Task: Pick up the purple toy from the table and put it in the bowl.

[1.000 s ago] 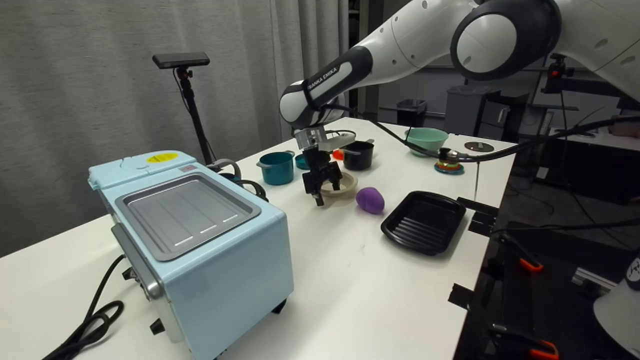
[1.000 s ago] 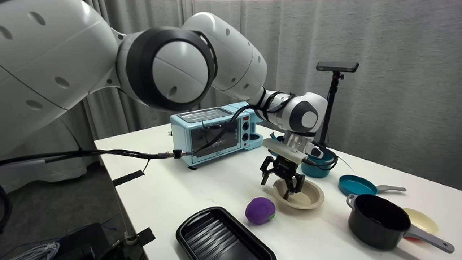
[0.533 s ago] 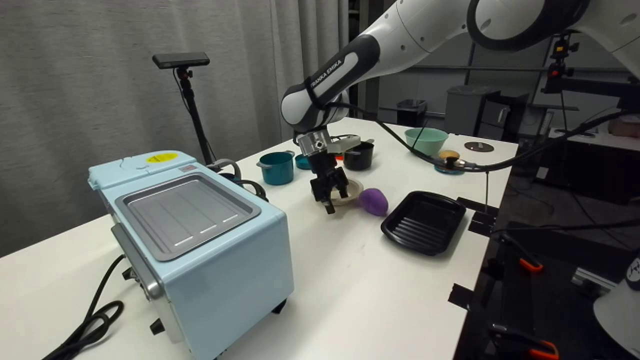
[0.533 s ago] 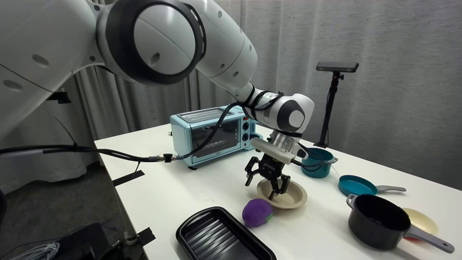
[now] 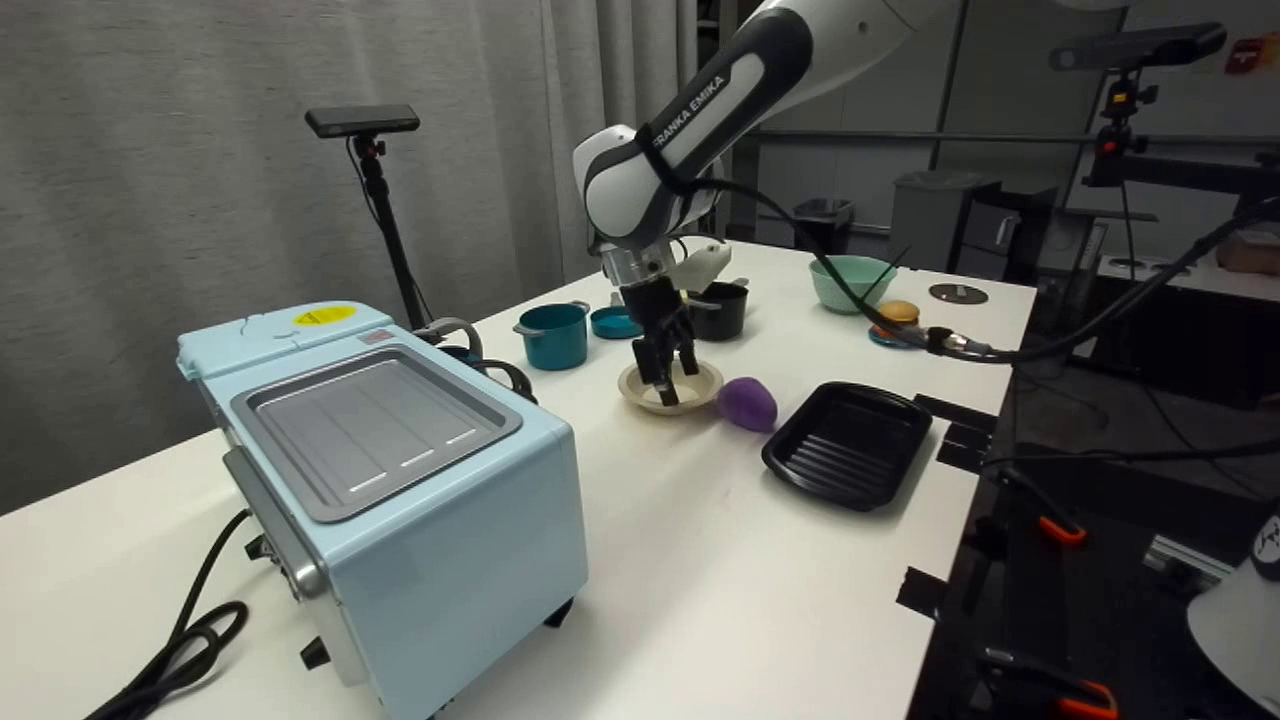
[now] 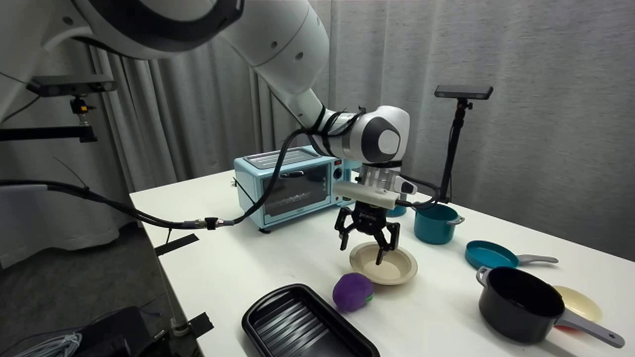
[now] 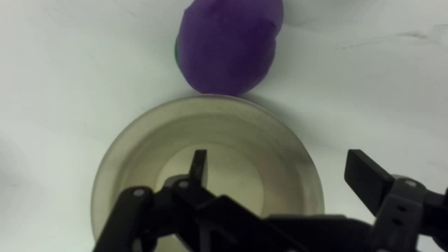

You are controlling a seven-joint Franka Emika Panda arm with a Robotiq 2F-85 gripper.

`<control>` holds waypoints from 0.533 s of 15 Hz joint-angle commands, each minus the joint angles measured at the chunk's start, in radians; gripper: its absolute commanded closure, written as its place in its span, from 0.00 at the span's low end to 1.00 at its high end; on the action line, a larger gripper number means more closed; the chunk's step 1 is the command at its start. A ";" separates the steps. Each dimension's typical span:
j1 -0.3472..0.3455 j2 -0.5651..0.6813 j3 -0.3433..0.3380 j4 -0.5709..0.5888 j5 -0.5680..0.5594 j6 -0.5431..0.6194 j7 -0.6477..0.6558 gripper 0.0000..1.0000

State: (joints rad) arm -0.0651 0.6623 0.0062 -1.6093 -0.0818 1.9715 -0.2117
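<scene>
See purple toy [image 7: 231,45] at top centre of wrist view, resting on the surface [image 5: 680,550], outside the bowl [image 7: 231,164]. Sitting at the bowl's upper rim in that frame; can't tell whether touching or just beside.

Have gripper [image 7: 278,161] spread, clamped on nothing, hanging over the bowl, with one of its fingers [image 7: 198,168] over the bowl's inside at lower centre and its mate out past the right rim.

Reading key offset off wrist view: from gripper to purple toy, go up-frame and a little left. Note finger line running left-right, so roughly square to that travel. In an exterior view, find purple toy [image 5: 747,405] right of the gripper and slightly lower, apparently drawn out from upper left to lower right. In an exterior view, find purple toy [image 6: 352,292] below the gripper, between the bowl and a dark tray [image 6: 300,325]. Can't settle long axis from wrist view: cut off by the top edge.

Calling it pre-grasp, with pick and place both to do. Would lift fingertips clear of the rim, shift up-frame and left, centre over purple toy, then descend. Judging the gap wide enough to straddle it. Watch for a finger catching the rim or shoving the bowl.
</scene>
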 commanded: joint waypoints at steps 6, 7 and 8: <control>-0.006 -0.298 -0.019 -0.355 -0.028 0.106 -0.004 0.00; -0.004 -0.307 -0.025 -0.376 -0.036 0.115 0.003 0.00; -0.003 -0.308 -0.030 -0.391 -0.043 0.124 0.006 0.00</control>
State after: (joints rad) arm -0.0700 0.4092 -0.0067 -1.9056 -0.0929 2.0455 -0.2111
